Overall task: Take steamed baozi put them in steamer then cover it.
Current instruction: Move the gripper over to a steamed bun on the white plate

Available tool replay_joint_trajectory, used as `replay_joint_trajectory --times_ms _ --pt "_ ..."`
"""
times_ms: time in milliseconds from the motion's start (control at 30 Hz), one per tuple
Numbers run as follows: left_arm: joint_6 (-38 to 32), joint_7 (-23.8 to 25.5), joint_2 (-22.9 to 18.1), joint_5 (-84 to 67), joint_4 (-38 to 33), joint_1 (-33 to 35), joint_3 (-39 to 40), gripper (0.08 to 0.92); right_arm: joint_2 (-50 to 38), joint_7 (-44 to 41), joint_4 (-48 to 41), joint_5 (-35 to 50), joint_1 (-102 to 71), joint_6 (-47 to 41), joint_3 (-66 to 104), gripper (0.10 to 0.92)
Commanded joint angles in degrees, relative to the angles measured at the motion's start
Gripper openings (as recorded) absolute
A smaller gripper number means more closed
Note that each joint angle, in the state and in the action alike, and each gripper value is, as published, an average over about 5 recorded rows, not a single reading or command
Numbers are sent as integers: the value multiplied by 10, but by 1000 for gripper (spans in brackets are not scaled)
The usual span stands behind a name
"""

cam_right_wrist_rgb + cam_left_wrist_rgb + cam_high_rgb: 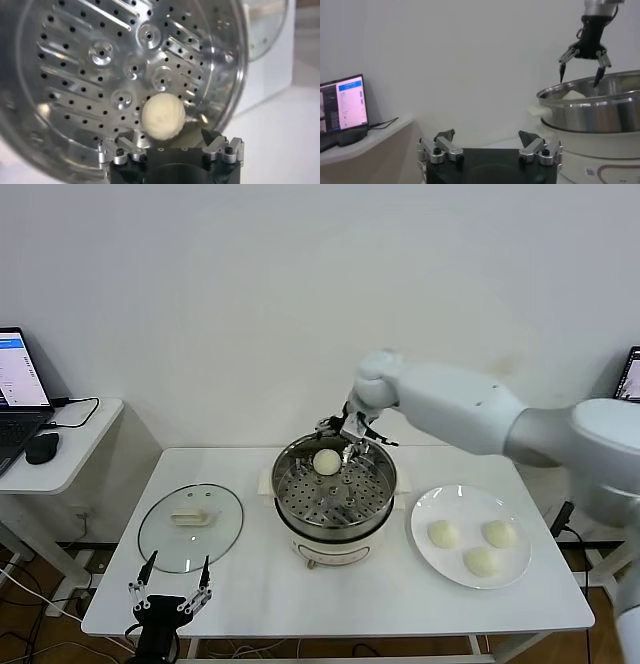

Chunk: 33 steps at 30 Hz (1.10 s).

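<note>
Right gripper [347, 436], released above the steamer [335, 529] with one baozi [327, 462] inside, is empty; three baozi [481, 561] sit on the plate toward the right edge; left gripper [172, 589] idles spread.

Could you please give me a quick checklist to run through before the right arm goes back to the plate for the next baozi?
1. First baozi released onto the steamer tray: ok, it sits free at the far side.
2. Right gripper open and empty: ok, above the pot's far rim.
3. Baozi left on the plate: ok, three, apart from each other.
4. Room on the tray: ok, most of it is bare.
5. Cover out of the way: ok, flat on the table left of the steamer.
6. Left gripper clear: ok, open at the near table edge.
</note>
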Motion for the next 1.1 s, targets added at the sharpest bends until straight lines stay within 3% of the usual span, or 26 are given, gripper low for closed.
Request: replay_joint_trajectory --times_ms 33,267,467,1100 --pt "0 1 3 0 -11 4 1 823 -193 -64 179 131 86 -239 -24 823" --pt "2 1 4 -1 -12 -2 4 823 -337 -67 251 107 69 -297 -11 823" --pt "2 1 6 -7 -7 -8 5 823 -397 -64 262 78 6 -296 13 823" --pt "5 3 -8 -2 -1 2 2 823 -351 -34 179 -24 -318 -281 221 823"
